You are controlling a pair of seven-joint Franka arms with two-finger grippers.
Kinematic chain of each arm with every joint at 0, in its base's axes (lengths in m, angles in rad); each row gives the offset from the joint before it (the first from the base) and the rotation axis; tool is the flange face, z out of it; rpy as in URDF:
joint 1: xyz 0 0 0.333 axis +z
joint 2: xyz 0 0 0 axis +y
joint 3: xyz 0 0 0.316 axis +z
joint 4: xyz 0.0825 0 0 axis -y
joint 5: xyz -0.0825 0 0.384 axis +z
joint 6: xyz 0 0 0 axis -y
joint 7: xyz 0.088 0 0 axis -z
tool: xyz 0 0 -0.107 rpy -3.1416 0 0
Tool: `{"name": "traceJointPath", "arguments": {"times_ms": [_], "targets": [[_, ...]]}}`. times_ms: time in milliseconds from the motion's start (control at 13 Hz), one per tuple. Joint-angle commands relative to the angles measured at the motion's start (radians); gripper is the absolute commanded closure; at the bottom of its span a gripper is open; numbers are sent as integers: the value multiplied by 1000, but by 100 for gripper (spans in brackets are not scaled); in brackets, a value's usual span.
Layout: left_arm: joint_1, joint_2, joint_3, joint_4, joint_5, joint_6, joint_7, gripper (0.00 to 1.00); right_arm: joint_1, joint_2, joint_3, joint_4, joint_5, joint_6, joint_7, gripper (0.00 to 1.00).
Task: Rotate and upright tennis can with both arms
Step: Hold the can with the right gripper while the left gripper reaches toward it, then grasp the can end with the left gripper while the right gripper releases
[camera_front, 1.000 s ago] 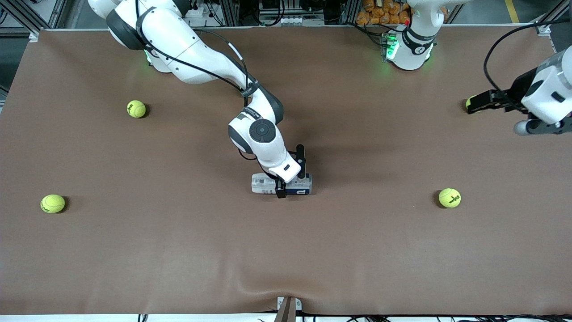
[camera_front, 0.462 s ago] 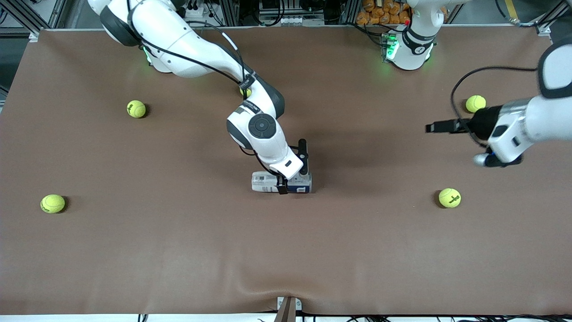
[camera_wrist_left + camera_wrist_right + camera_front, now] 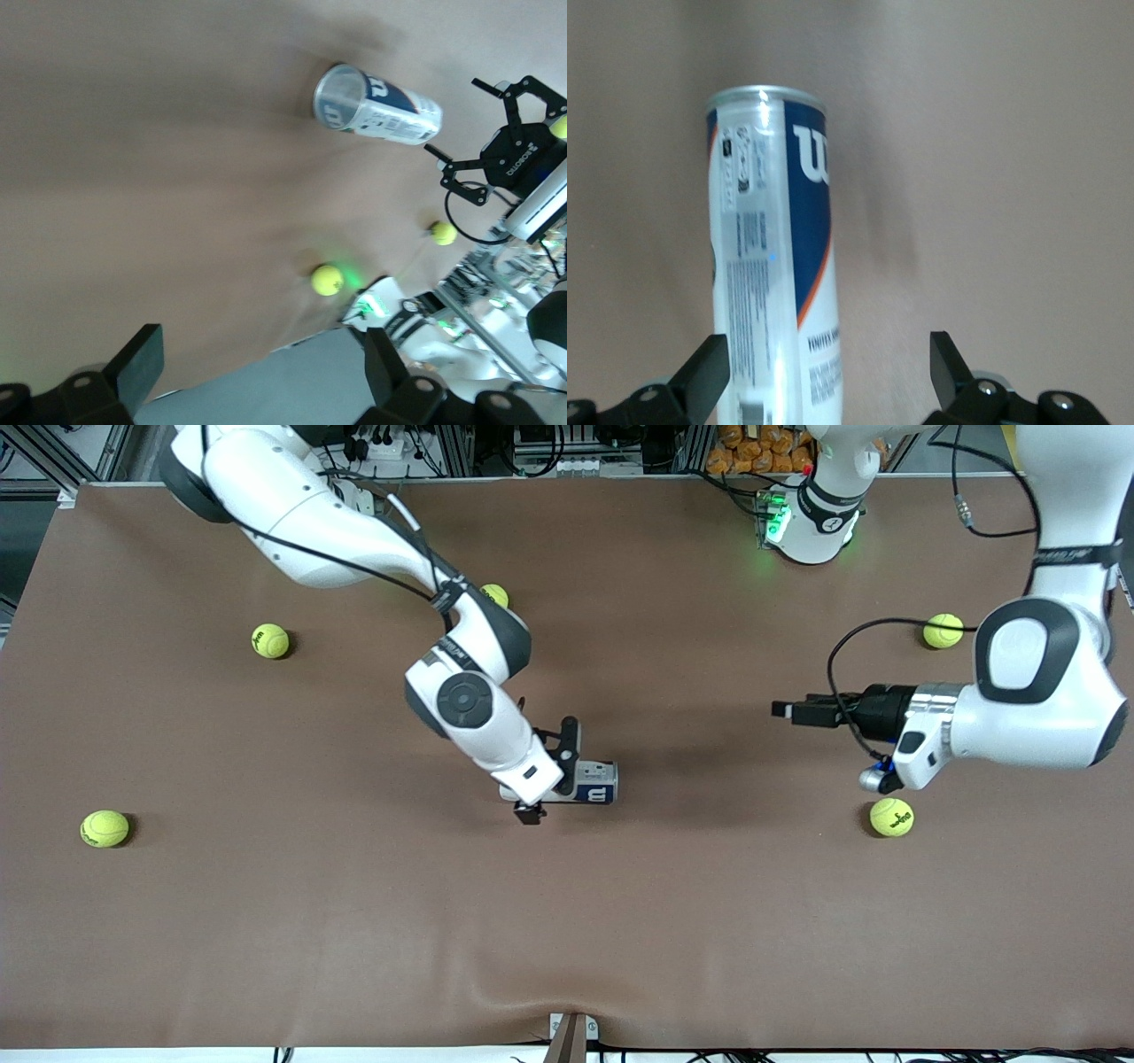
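**Currently: can on its side, both grippers open, nothing held**

The tennis can (image 3: 585, 792) lies flat near the middle of the table (image 3: 354, 921), its long axis running between the two arms' ends and its open silvery rim pointing toward the left arm's end. The white and navy label shows clearly in the right wrist view.

The right gripper (image 3: 551, 771) sits low over the can's end toward the right arm. Its fingers (image 3: 700, 376) are spread wide and hang clear above the can; the right wrist view shows a gap on at least one side. No grip.

The left gripper (image 3: 784, 710) is in the air over bare table toward the left arm's end, well apart from the can and pointing at its open mouth. Its fingers (image 3: 137, 363) are fully spread, with nothing between them.

Five tennis balls lie scattered: one (image 3: 891, 817) beside the left arm's wrist, one (image 3: 943, 631) farther from the camera, one (image 3: 494, 595) partly hidden by the right arm, and two (image 3: 269, 640) (image 3: 104, 828) at the right arm's end.
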Motion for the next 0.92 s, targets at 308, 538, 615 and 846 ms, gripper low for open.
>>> {"name": "traceJointPath", "arguments": {"times_ms": [308, 538, 615, 846], "targets": [[-85, 144, -1, -39, -309, 176, 73, 0, -181, -37, 67, -6, -3, -17, 51, 0], [-115, 231, -1, -36, -475, 251, 220, 0, -229, -83, 59, -12, -7, -37, 77, 0], [-127, 268, -1, -27, -532, 270, 273, 0, -252, -89, 59, -12, -8, -42, 118, 0], [-165, 366, -1, 37, -653, 325, 372, 6, -306, -118, 56, -12, -14, -74, 143, 0]]}}
